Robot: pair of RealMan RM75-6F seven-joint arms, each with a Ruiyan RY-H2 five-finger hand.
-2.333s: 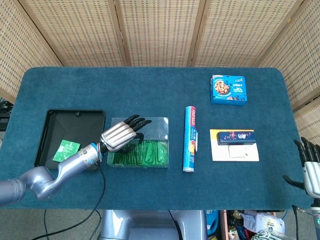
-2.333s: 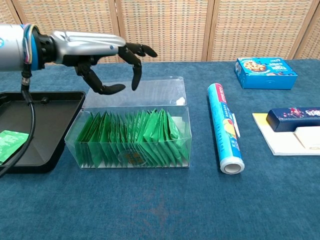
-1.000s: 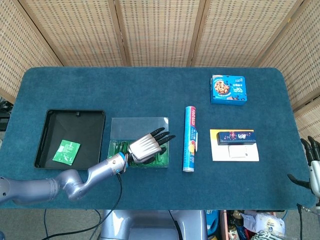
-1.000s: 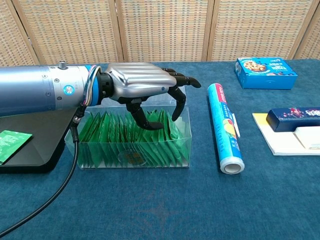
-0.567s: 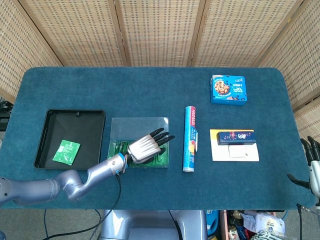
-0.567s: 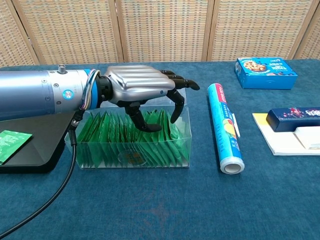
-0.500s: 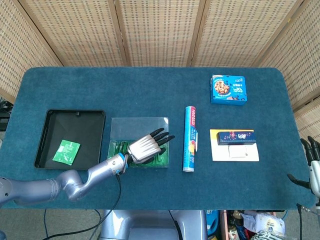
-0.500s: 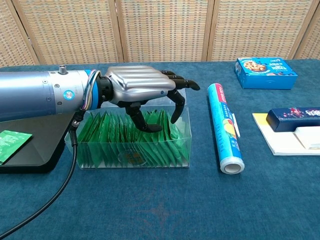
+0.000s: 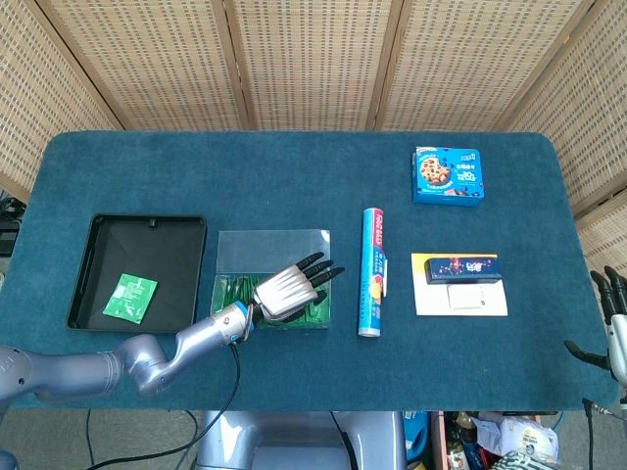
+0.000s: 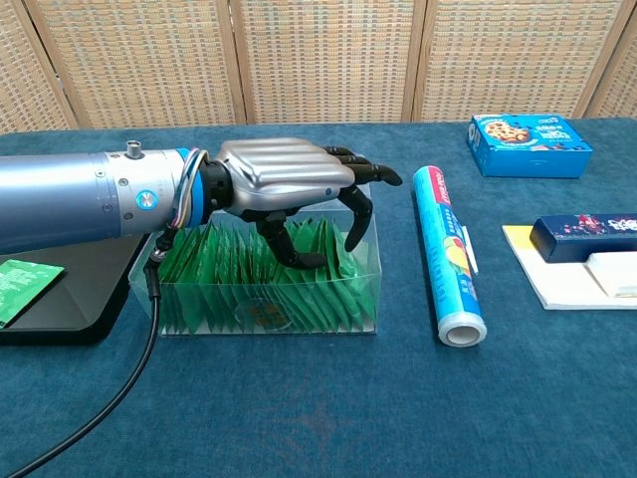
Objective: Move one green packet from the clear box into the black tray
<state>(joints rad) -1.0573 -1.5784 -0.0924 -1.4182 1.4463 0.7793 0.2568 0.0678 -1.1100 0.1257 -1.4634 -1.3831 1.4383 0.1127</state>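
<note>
- Left hand (image 10: 284, 179) hovers over the right half of the clear box (image 10: 269, 269), palm down, fingers (image 10: 360, 221) curled downward and spread, tips dipping among the upright green packets (image 10: 299, 264).
- Nothing is visibly gripped; thumb and fingers look apart, with no packet lifted.
- Black tray (image 9: 98, 235) sits just left of the box on the tabletop (image 9: 294, 176); one green packet (image 9: 130, 296) already lies in it.
- Right hand (image 9: 612, 328) is at the far right edge, fingers spread and empty.
- Judgement: the step is singling out one packet. Best to pinch a top edge between thumb and one finger, near the row's end, and lift straight up so that neighbours don't drag out.
- Risk: the box is light and could shift or tip.
</note>
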